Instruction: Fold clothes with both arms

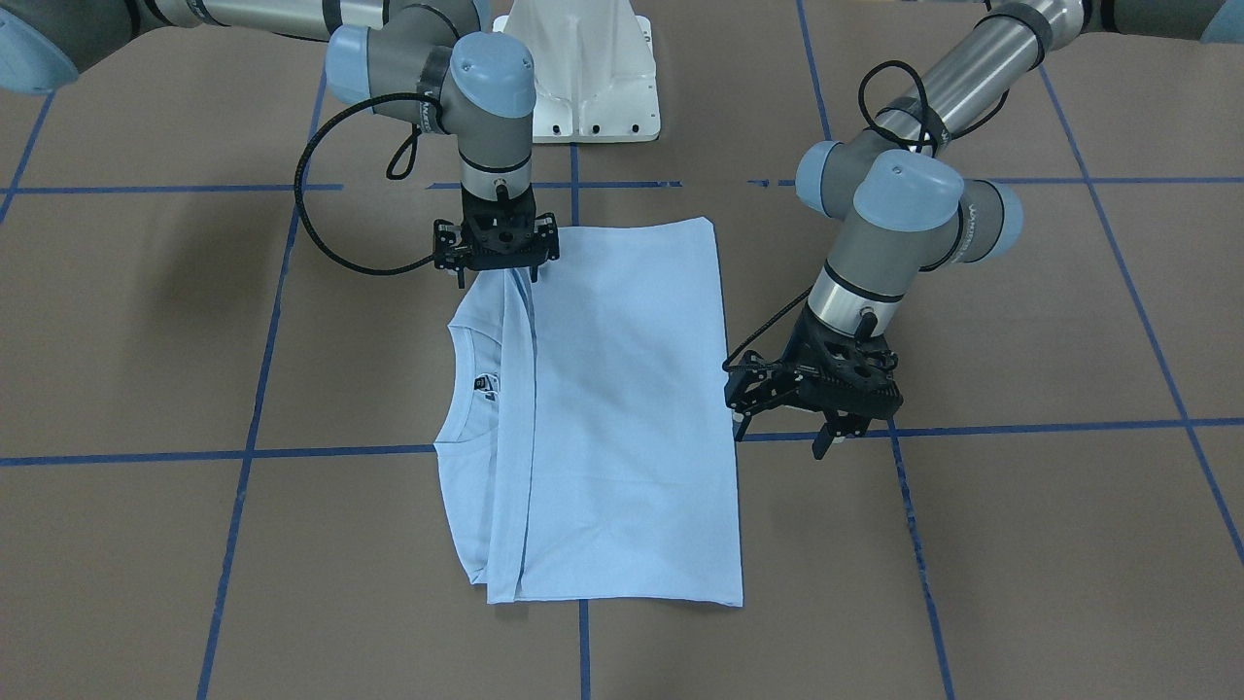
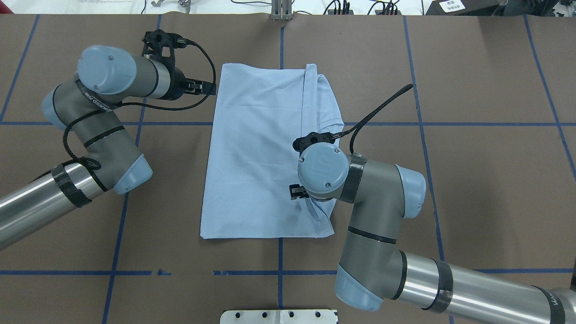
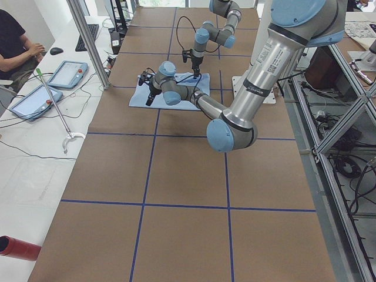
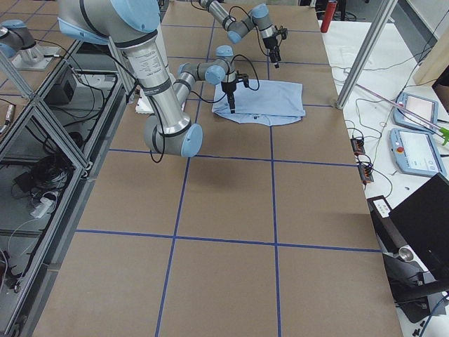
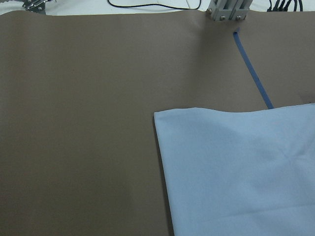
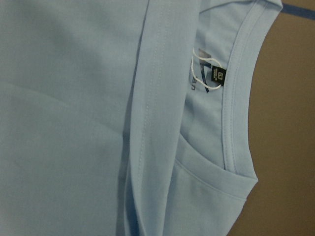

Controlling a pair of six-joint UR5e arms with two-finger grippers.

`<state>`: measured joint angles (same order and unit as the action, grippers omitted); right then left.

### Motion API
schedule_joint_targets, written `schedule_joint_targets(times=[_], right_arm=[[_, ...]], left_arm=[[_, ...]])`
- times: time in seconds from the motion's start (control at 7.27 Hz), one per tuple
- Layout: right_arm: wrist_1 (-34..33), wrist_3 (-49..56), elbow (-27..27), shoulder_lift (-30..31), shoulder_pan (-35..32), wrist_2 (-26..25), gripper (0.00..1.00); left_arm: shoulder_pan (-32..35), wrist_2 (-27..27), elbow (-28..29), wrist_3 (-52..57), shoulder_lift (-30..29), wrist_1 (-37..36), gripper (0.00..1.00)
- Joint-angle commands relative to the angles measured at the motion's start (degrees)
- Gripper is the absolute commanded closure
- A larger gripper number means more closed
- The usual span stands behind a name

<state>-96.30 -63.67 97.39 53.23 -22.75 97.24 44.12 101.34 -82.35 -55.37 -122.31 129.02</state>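
Observation:
The clothes are one light blue T-shirt (image 1: 622,408) (image 2: 261,157), folded lengthwise into a long rectangle on the brown table. Its round collar (image 1: 455,389) (image 6: 236,98) and dark neck label (image 6: 216,76) show beside the folded-over edge. My right gripper (image 1: 497,277) points straight down at the shirt's collar-side corner nearest the robot base. It is open, with its fingers on either side of the fold. In the overhead view its wrist hides it. My left gripper (image 1: 782,436) (image 2: 198,85) hangs open just off the shirt's opposite long edge, holding nothing. The left wrist view shows one shirt corner (image 5: 162,118).
The white pedestal base (image 1: 583,78) stands behind the shirt. Blue tape lines (image 1: 243,452) cross the brown table. In the exterior left view a seated person (image 3: 14,41), tablets (image 3: 67,73) and a metal post (image 3: 88,41) are beside the table.

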Motion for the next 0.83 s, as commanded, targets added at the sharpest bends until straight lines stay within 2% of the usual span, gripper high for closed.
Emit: schedule_joint_targets(times=[0.0, 0.69], right_arm=[[-0.38, -0.14, -1.23, 0.04, -0.28, 4.35, 0.00], [-0.29, -0.14, -2.73, -0.14, -1.33, 4.63, 0.00]], left_arm=[[0.00, 0.00, 0.00, 0.00, 0.05, 0.09, 0.00], [0.00, 0.00, 0.09, -0.17, -0.12, 0.26, 0.00]])
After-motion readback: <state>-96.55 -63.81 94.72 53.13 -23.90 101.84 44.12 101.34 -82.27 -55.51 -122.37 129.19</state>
